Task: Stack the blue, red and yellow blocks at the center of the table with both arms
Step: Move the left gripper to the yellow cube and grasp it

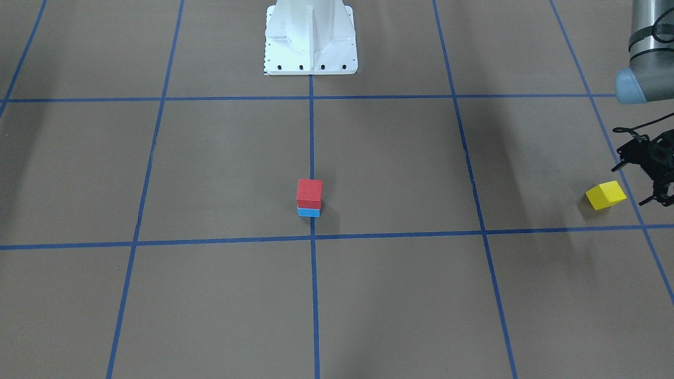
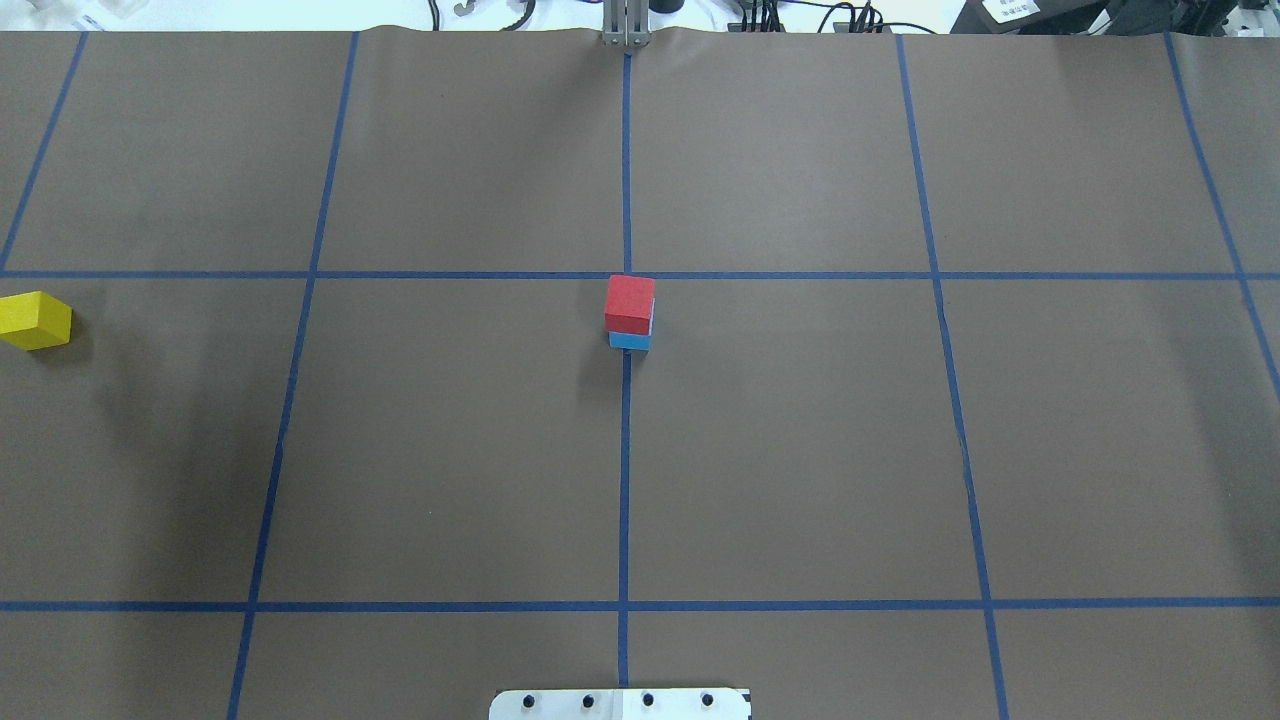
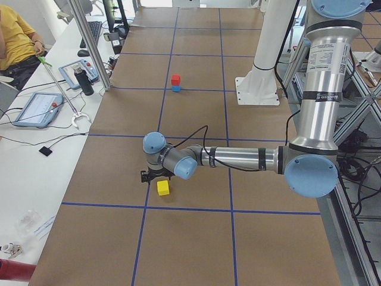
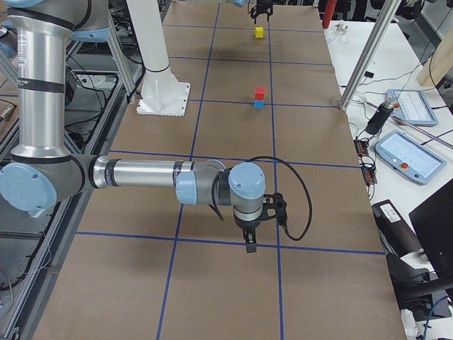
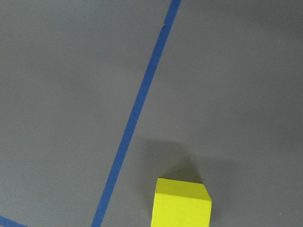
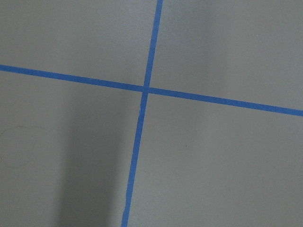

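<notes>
A red block (image 1: 309,192) sits on a blue block (image 1: 308,212) at the table's centre, on the middle tape line; the stack also shows in the overhead view (image 2: 629,303). A yellow block (image 1: 606,195) lies alone far out on my left side, turned at an angle (image 2: 35,320). My left gripper (image 1: 632,184) hovers just beside the yellow block, open and empty. The left wrist view shows the yellow block (image 5: 182,203) at its bottom edge. My right gripper (image 4: 251,237) hangs low over bare table on my right side; I cannot tell whether it is open or shut.
The white robot base (image 1: 310,37) stands behind the stack. Blue tape lines (image 2: 625,480) divide the brown table into squares. A side bench with tablets (image 3: 36,107) and a seated person (image 3: 15,36) lies beyond the far edge.
</notes>
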You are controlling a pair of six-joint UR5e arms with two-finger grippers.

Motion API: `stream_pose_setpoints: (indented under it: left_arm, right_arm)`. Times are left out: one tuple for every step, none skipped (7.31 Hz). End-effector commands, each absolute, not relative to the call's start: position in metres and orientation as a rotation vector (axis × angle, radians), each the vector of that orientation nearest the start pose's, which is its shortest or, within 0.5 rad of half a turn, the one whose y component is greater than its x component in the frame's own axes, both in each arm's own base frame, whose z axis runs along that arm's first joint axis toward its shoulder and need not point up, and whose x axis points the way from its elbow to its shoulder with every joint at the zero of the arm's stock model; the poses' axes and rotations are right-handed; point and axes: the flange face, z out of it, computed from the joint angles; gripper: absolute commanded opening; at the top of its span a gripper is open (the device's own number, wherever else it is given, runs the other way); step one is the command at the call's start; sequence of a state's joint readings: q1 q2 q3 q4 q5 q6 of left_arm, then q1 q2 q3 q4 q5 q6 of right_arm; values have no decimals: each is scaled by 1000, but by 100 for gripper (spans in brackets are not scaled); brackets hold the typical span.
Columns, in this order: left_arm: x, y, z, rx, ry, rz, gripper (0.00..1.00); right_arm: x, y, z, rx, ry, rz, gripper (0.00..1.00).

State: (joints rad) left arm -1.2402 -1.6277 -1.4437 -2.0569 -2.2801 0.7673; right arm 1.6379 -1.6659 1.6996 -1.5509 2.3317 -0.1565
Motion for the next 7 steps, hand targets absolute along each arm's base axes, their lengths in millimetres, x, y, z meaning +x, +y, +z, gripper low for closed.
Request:
stream_pose_setpoints:
  left_arm:
    - [110, -523, 675, 594, 630, 1198, 100]
    - [111, -526, 678, 604, 628, 1193, 100]
    - [113, -527, 676, 600, 633, 1177, 100]
    - [115, -529, 672, 592, 643, 1133, 100]
    - [120, -532, 669, 594, 643, 1137, 100]
    - [126, -532, 669, 591, 645, 1146, 100]
    - [130, -530, 671, 582, 650, 1147, 100]
  right_arm:
    - [94, -450, 639, 135, -751, -106, 100]
    - [94, -450, 639, 135, -751, -107, 100]
    - [95, -451, 638, 137, -750, -107, 100]
    - [95, -451, 638, 137, -750, -107, 100]
    - [95, -451, 638, 137, -750, -107, 100]
    - [95, -450, 639, 135, -751, -107, 100]
    - [95, -451, 641, 133, -751, -107, 100]
